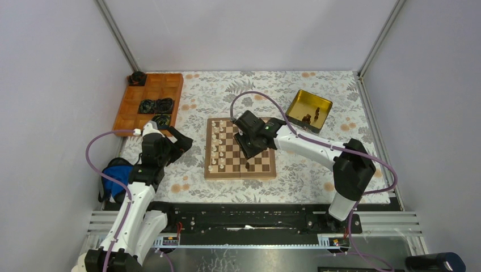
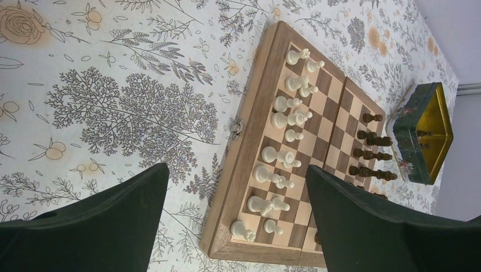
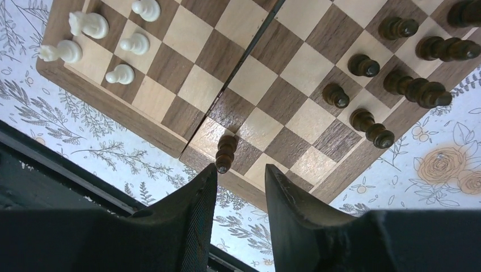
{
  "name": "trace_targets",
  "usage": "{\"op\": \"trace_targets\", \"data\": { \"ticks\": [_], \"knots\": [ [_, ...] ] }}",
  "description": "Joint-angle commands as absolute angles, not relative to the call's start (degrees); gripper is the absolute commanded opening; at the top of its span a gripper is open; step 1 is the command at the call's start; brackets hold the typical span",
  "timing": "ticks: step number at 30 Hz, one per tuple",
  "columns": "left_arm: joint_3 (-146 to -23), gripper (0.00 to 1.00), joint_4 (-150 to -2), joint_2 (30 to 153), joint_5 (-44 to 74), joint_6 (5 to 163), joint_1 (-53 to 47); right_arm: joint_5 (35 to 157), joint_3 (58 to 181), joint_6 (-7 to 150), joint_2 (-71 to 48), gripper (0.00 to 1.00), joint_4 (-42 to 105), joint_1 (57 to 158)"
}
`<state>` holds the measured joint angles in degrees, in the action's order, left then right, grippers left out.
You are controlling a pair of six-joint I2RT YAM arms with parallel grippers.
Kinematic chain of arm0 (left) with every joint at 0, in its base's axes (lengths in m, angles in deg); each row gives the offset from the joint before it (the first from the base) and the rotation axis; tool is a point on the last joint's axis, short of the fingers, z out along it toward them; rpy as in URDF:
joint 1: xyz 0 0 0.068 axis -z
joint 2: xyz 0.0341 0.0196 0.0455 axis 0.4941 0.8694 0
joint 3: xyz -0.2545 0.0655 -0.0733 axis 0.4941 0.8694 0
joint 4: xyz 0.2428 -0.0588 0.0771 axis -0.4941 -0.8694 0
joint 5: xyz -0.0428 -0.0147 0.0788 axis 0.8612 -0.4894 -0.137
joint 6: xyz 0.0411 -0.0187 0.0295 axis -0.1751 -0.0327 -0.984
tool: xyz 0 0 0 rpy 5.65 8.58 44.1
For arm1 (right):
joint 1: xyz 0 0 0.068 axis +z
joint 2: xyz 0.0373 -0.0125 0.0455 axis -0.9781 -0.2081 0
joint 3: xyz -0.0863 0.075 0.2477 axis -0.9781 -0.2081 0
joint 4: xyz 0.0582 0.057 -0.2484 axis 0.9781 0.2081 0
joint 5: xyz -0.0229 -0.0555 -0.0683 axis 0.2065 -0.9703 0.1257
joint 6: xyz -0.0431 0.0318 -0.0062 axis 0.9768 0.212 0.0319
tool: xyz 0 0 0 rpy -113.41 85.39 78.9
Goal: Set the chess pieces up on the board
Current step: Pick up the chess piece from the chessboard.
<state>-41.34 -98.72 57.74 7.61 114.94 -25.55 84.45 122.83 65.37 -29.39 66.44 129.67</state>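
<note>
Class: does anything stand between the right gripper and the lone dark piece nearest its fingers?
Nothing visible does. The dark piece stands alone on the board, just beyond the open right gripper; the other dark pieces are squares away.

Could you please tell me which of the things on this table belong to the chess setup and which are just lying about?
Part of the job: board, cream pieces, dark pieces, gold-lined tin holding more dark ones.
Just lying about: orange tray, black rings in it, blue object.
</note>
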Motion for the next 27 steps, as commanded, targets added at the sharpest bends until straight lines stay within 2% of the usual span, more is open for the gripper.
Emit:
{"op": "trace_targets", "data": {
  "ticks": [1,27],
  "knots": [
    [-40.98,0.99,-96.64,57.18,6.77,116.07,-25.92,87.63,121.61,66.41,-26.16,0.44,65.45,130.20],
    [-40.03,0.99,-96.51,57.03,6.77,116.70,-25.92,91.11,119.03,66.76,-30.19,0.45,64.19,131.33]
  ]
}}
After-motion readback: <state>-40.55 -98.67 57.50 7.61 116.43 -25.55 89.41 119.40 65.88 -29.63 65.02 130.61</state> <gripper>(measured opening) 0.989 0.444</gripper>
